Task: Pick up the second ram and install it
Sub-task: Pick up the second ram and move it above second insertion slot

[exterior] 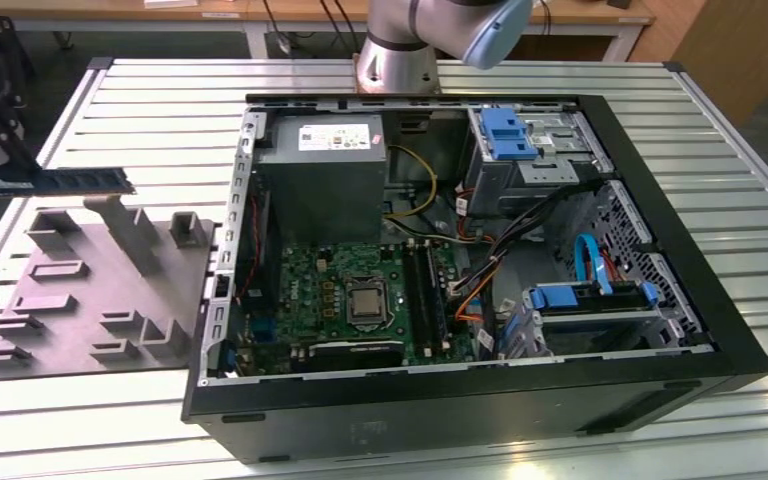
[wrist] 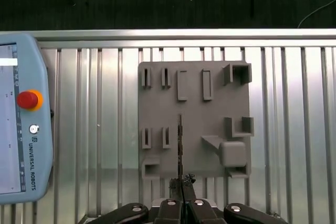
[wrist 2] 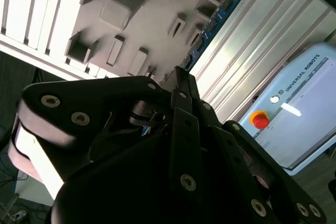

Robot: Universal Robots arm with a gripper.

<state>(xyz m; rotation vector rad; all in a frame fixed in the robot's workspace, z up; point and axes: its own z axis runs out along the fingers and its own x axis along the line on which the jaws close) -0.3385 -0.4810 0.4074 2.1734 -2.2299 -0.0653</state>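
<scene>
Pincer: the gripper (wrist: 181, 183) is squeezing tight on the second ram (wrist: 180, 145). Its two fingers are pressing close together, one on each flat side of the stick.
Ram: the second ram is sticking straight out from the fingertips. In the first wrist view it is showing just its thin edge, like a dark line. In the second wrist view it is showing its blue side.
Where the ram is: it is hanging in the air over the grey tray (exterior: 84, 300). In the exterior view it is lying level, at that view's left, away from the computer case (exterior: 491, 405).
Tray: the grey tray is sitting on the metal table (exterior: 718, 130), which has long shiny slats. Little slots and blocks are standing up on the tray.
Computer case: it is lying open on the table, just beside the tray, at the exterior view's right of it.
Green board: the motherboard (exterior: 311, 290) is lying in the bottom of the case, and its long black slots (exterior: 418, 290) are running next to the square chip holder.
Arm: the arm's grey base (exterior: 404, 55) is standing at the far side of the case.
Control tablet: the pale blue tablet (wrist: 21, 150) with a red button (wrist: 27, 99) is lying on the table, near the tray but not touching it.
</scene>
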